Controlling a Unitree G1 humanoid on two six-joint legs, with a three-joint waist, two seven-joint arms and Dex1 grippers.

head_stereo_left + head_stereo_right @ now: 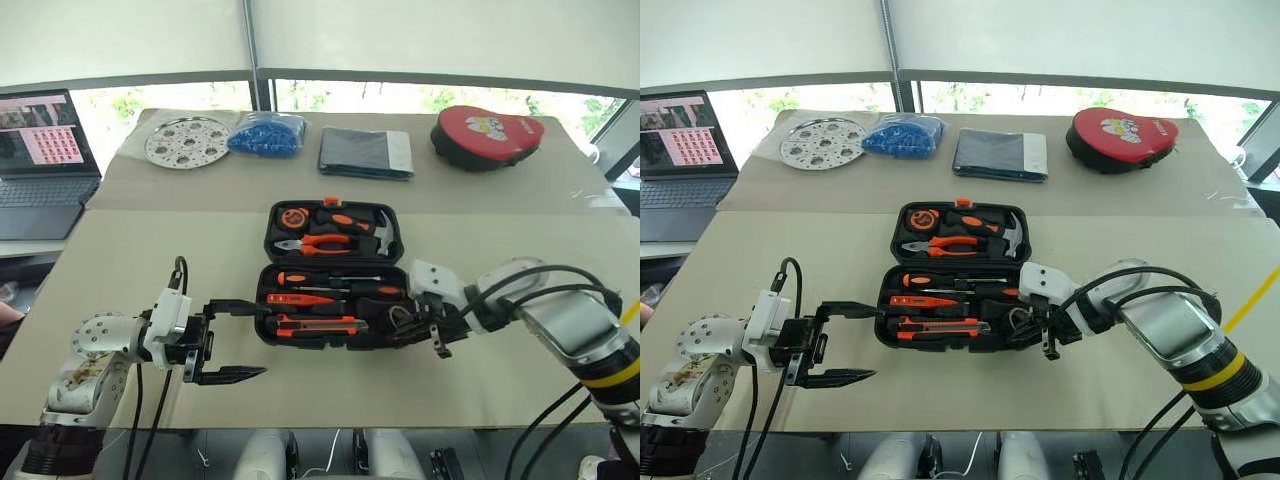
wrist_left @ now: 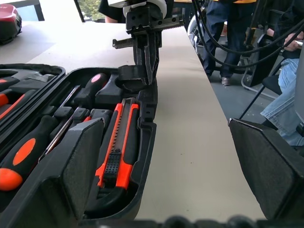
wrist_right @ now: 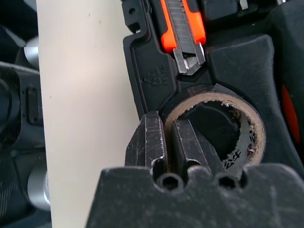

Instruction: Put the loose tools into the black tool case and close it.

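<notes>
Nearest the camera, the left gripper [image 1: 228, 340] is waiting with its fingers spread wide and empty, one finger at the left end of the black tool case [image 1: 330, 275], the other out over the bare worktop [image 1: 130, 270]. At the case's near right corner the right gripper [image 3: 166, 142] is pinching the wall of the small dark grey tape roll [image 3: 216, 124], which is sitting in its round recess just beside the blade end of the black-orange utility knife [image 3: 183, 28].

To do this well, I judge the roll should be pressed flat before letting go. Both screwdrivers [image 1: 330, 290] are lying in the lower tray, so closing looks near.

Well behind the case are lying a dark folder [image 1: 365, 152], red pouch [image 1: 487, 136], perforated metal disc [image 1: 187, 141] and blue bag [image 1: 266, 133]; none is blocking the lid.
</notes>
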